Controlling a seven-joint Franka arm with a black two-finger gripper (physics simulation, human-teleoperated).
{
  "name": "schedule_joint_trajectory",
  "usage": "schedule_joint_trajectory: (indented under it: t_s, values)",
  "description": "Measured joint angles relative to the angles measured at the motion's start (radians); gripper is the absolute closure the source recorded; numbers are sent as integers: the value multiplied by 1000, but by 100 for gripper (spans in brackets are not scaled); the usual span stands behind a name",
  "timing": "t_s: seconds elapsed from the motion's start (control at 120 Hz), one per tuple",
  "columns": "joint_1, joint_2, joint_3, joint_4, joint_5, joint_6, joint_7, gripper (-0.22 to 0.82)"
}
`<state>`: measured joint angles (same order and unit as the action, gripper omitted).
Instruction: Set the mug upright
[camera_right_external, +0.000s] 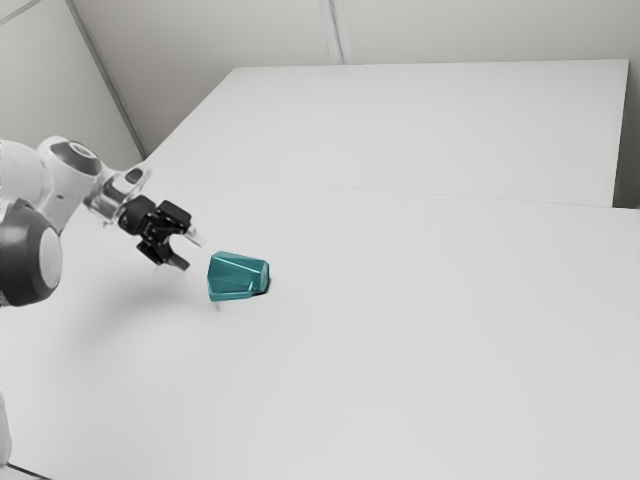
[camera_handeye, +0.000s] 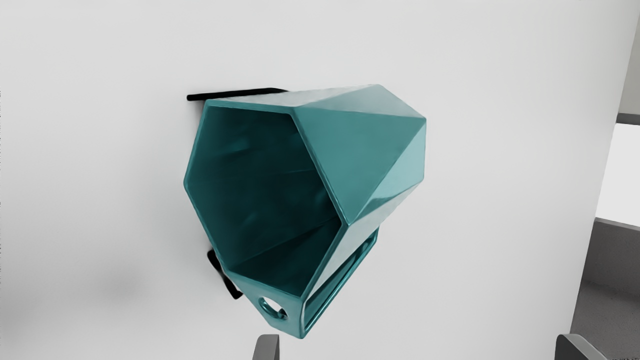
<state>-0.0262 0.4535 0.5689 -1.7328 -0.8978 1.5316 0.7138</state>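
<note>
Teal mug (camera_handeye: 360, 150) lies sideways (mouth facing) near the open pincer (camera_right_external: 191, 252).

No text, label, brand, number or sign can be read anywhere, in either the exterior view or the wrist view

In the exterior view, we see the mug (camera_right_external: 238, 276) lying on its side on the tabletop (camera_right_external: 400, 350), near our claw (camera_right_external: 190, 253) at its four o'clock, mouth toward nine and base toward three, while the wrist view puts its handle (camera_handeye: 293, 314) low in the picture.
</note>
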Motion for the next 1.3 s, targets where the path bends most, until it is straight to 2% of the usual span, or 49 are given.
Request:
schedule_joint_trajectory:
  t_s: [0.233,0.533,0.85,1.25,1.3]
  values:
    - [11,43,-38,30,-18,14,79,0]
    - [30,64,-47,36,-29,26,143,0]
    - [32,82,-78,63,-61,48,182,0]
    - [33,104,-100,38,-151,21,210,0]
    - [33,105,-101,37,-155,19,212,3]
